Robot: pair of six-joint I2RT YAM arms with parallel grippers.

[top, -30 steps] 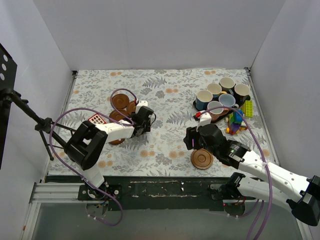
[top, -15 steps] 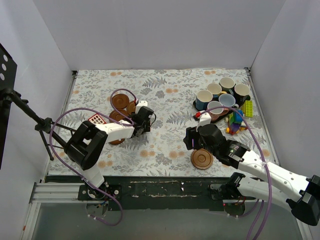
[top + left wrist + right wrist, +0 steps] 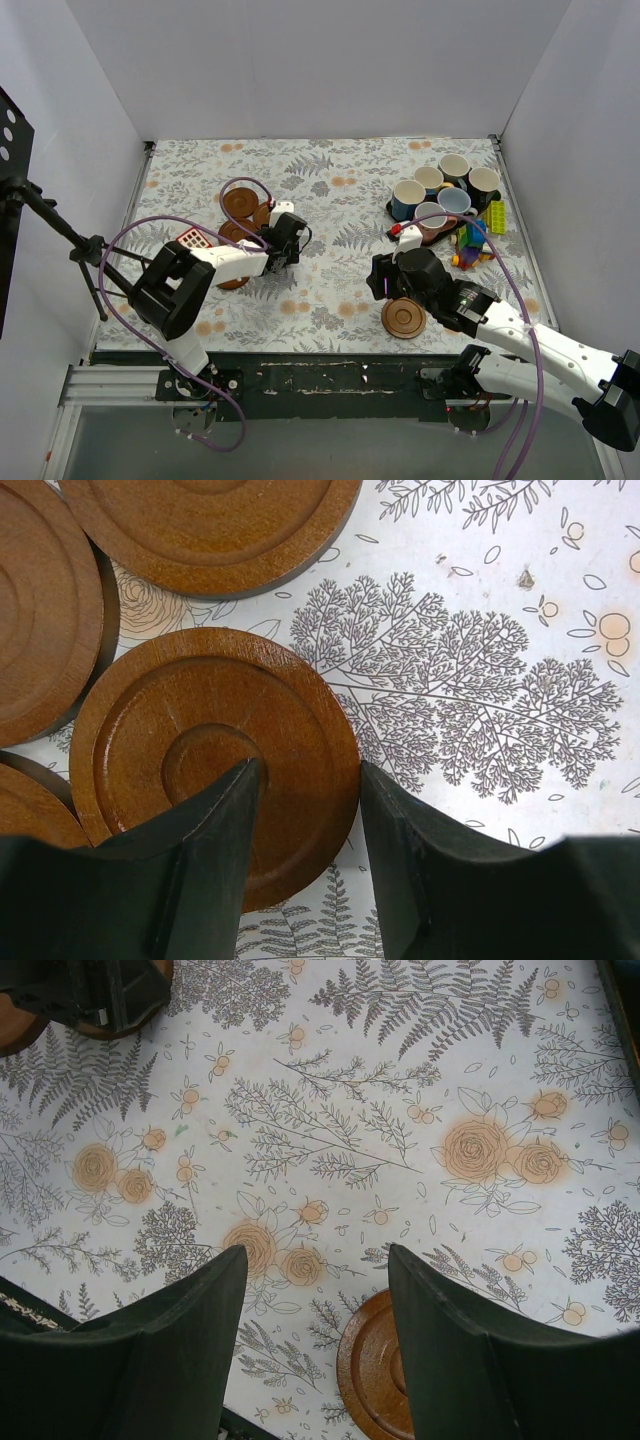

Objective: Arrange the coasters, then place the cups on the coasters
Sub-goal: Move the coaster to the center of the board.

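Observation:
Several reddish-brown coasters (image 3: 240,203) lie grouped left of centre. My left gripper (image 3: 268,243) hangs low over them. In the left wrist view one coaster (image 3: 200,750) lies under the jaws: the left finger (image 3: 215,830) is over its inner ring, the right finger (image 3: 420,850) just outside its rim, with a gap between, so it is open. Another coaster (image 3: 404,318) lies alone near the front edge. My right gripper (image 3: 315,1260) is open above bare cloth beside this coaster (image 3: 375,1370). The cups (image 3: 453,202) stand bunched at the back right.
The cups stand on a dark tray (image 3: 391,209), with colourful toy blocks (image 3: 470,243) just in front of it. A black stand (image 3: 85,250) leans in at the left wall. White walls close the table on three sides.

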